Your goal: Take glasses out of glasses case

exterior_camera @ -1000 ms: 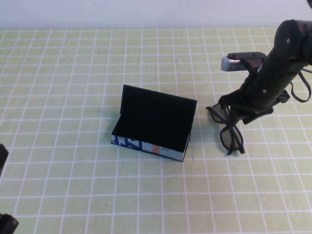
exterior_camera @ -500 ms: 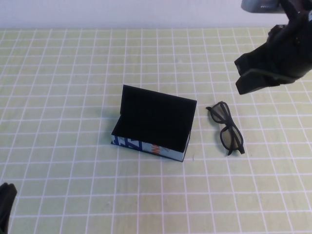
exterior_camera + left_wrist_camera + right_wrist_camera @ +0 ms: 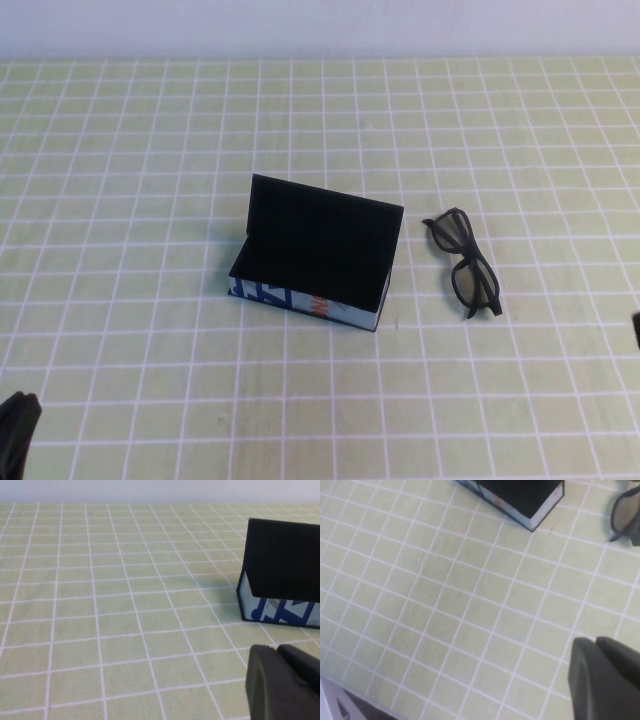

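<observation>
The glasses case (image 3: 315, 255) stands open in the middle of the table, lid upright, its black inside showing nothing in it. The black glasses (image 3: 465, 262) lie on the table just right of the case, touched by nothing. My left gripper (image 3: 15, 432) sits at the near left corner, far from both; in the left wrist view it (image 3: 277, 652) is shut and empty, with the case (image 3: 280, 575) ahead. My right gripper (image 3: 595, 642) is shut and empty, back from the case (image 3: 520, 495) and glasses (image 3: 625, 512); only a sliver of it (image 3: 636, 328) shows at the high view's right edge.
The table is covered by a green cloth with a white grid (image 3: 150, 150). A pale wall runs along the far edge (image 3: 320, 25). The table's near edge shows in the right wrist view (image 3: 340, 700).
My right arm has lifted away from the glasses and drawn back out of the high view to the right. The glasses stay on the table. The case has not moved.
</observation>
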